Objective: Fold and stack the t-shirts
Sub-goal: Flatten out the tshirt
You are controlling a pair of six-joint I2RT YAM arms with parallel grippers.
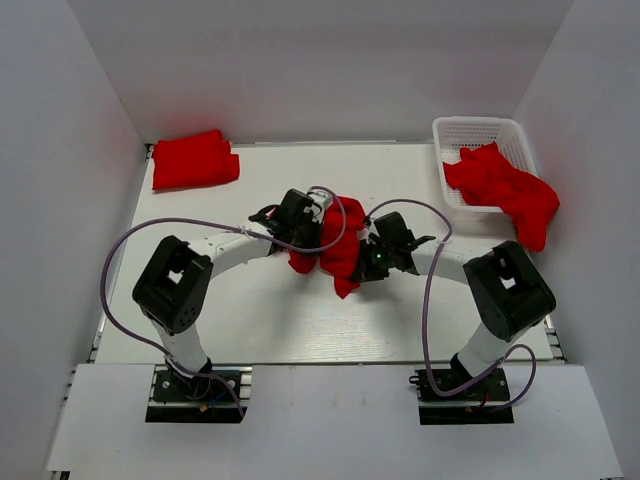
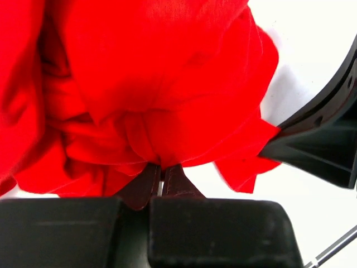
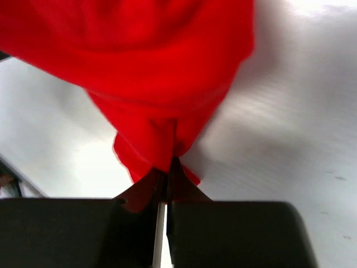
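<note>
A crumpled red t-shirt point(image 1: 340, 245) hangs bunched between my two grippers over the middle of the table. My left gripper point(image 1: 300, 225) is shut on its cloth; in the left wrist view the t-shirt point(image 2: 156, 84) fills the frame above the pinched gripper point(image 2: 162, 167). My right gripper point(image 1: 375, 250) is shut on the same t-shirt point(image 3: 162, 72), the gripper point(image 3: 169, 163) pinching a fold. A folded t-shirt point(image 1: 195, 160) lies at the far left corner. Several more t-shirts point(image 1: 500, 185) spill out of the basket.
The white lattice basket point(image 1: 478, 130) stands at the far right corner, red cloth drooping over its near rim. White walls point(image 1: 60, 150) close in the table on the left, back and right. Purple cables point(image 1: 120, 260) loop off both arms.
</note>
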